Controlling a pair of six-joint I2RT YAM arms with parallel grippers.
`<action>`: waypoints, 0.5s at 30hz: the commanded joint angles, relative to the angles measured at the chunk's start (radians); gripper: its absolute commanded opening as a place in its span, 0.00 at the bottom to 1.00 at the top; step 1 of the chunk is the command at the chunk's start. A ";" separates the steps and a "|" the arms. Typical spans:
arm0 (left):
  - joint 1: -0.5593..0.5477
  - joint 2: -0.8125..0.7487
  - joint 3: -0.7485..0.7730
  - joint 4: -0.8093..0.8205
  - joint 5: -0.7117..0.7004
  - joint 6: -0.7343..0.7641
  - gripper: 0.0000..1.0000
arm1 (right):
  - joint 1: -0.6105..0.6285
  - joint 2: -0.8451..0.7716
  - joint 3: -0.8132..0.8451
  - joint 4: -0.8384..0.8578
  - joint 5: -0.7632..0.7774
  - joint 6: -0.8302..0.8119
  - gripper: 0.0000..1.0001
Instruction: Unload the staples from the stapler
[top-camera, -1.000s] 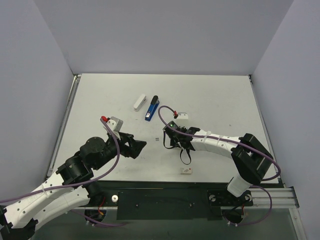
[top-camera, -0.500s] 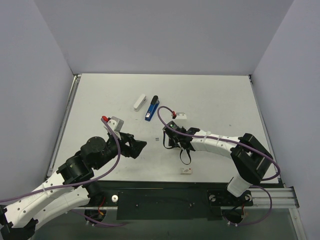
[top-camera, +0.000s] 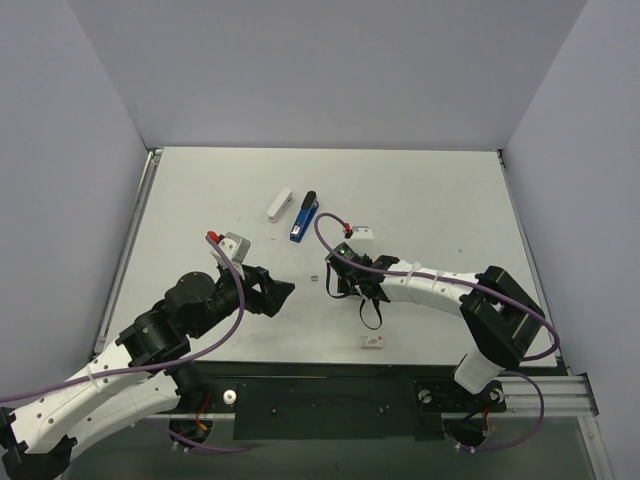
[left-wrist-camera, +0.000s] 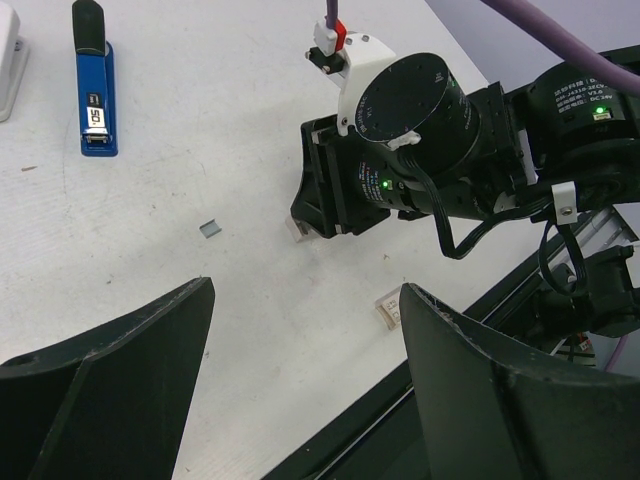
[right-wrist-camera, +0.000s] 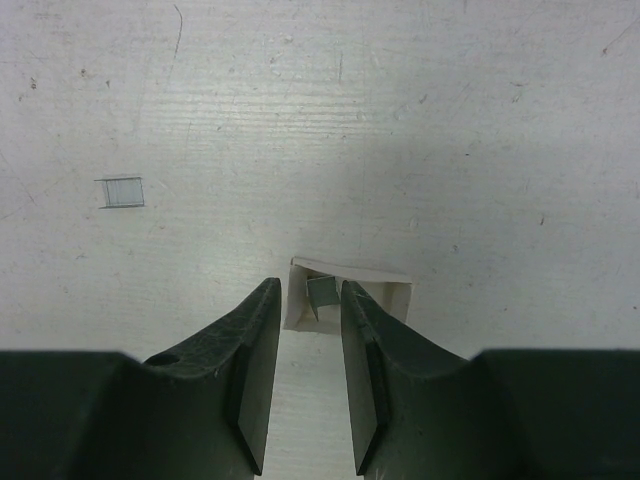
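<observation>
I view the white table (top-camera: 440, 200) from above, taking 12 o'clock as the far wall.

The blue stapler (top-camera: 304, 217) lies closed and flat near the table's middle, its black end toward 12 o'clock. It is apart from both arms. A white oblong block (top-camera: 281, 204) lies just beside it at 10 o'clock.

The right gripper (right-wrist-camera: 310, 300) points down at the table, at about 5 o'clock from the stapler. Its jaws stand a narrow gap apart. A small open white box (right-wrist-camera: 352, 292) sits at the tips, and a staple strip (right-wrist-camera: 322, 292) stands in that box, in line with the gap. I cannot tell whether the fingers press on either.

A loose staple strip (top-camera: 315, 278) lies on the table at 9 o'clock from the right gripper, between the two grippers. A second small white box (top-camera: 372, 342) lies at 5 o'clock from the right gripper, close to the near edge.

The left gripper (left-wrist-camera: 305, 290) hangs over the table with its jaws wide apart and nothing between them. It faces the right arm's wrist (left-wrist-camera: 410, 120), which fills its view at 1 o'clock.

Compared with a second ago, the right wrist has edged slightly toward 9 o'clock and the left arm has shifted slightly. The stapler, block, loose strip and near box lie where they were.
</observation>
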 joint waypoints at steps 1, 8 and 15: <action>-0.002 -0.002 0.028 0.022 -0.001 0.007 0.85 | -0.002 0.017 -0.018 -0.033 0.035 0.001 0.27; -0.002 0.003 0.030 0.027 -0.001 0.007 0.85 | -0.004 0.018 -0.020 -0.034 0.044 0.001 0.27; -0.002 0.004 0.031 0.027 -0.001 0.007 0.85 | -0.004 0.032 -0.015 -0.034 0.039 0.001 0.25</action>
